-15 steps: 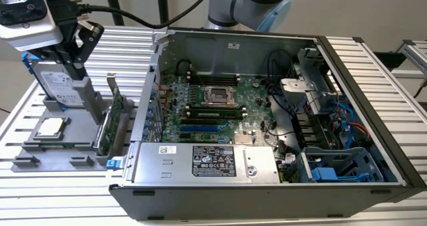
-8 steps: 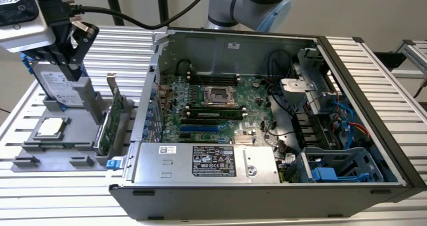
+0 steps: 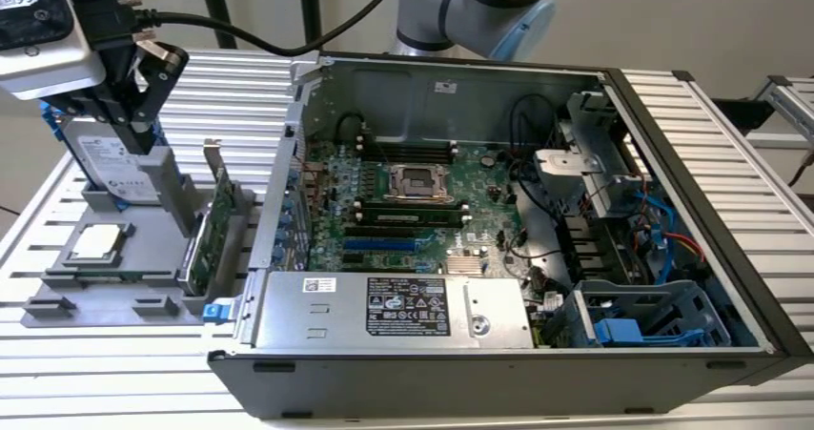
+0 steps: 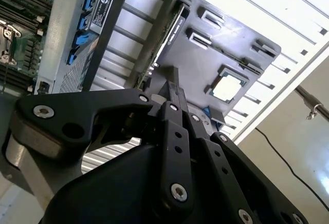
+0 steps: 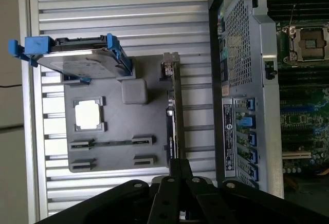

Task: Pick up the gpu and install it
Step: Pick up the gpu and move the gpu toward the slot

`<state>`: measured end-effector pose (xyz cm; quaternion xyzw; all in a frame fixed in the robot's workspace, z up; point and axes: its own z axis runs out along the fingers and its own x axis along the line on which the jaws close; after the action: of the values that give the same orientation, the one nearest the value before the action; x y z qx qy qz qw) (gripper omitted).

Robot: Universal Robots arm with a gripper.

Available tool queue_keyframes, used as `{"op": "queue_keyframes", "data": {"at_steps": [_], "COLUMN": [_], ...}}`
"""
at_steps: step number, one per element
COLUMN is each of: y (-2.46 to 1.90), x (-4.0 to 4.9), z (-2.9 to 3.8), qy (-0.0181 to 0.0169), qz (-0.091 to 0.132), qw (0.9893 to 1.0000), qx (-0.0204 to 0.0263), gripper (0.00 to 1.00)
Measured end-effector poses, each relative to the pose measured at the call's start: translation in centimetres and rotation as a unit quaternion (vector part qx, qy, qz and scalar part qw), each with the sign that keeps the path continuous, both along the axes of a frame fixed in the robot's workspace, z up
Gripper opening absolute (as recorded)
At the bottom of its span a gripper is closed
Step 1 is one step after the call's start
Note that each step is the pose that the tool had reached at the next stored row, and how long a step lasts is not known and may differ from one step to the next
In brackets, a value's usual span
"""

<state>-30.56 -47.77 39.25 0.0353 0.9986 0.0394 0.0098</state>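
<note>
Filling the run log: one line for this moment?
gripper shut, empty | gpu upright in holder, unpicked | case open

below the gripper point(image 3: 137, 144) a grey holder point(image 3: 140, 285) lies on the slatted table point(image 3: 712, 115). a silver hard drive point(image 3: 109, 163) in a blue frame stands in it close by the tool's tip, and a square chip point(image 3: 99, 244) lies flat in a pocket farther down. well apart from the tool, on the exterior view's right, sits an open computer case point(image 3: 509, 378) holding a green motherboard point(image 3: 420, 192), a labelled metal power supply point(image 3: 381, 306) and a blue-grey plastic cage point(image 3: 642, 311).
</note>
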Motion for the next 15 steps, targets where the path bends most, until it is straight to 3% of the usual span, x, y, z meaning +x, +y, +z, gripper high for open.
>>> {"op": "queue_keyframes", "data": {"at_steps": [5, 6, 15], "y": [0.00, 0.00, 0.00], "x": [0.00, 0.00, -0.01], "z": [0.00, 0.00, 0.00], "qy": [0.0000, 0.0000, 0.0000], "qz": [0.000, 0.000, 0.000], "qw": [1.0000, 1.0000, 1.0000], "qx": [0.0000, 0.0000, 0.0000], "gripper": [0.00, 1.00, 1.00]}}
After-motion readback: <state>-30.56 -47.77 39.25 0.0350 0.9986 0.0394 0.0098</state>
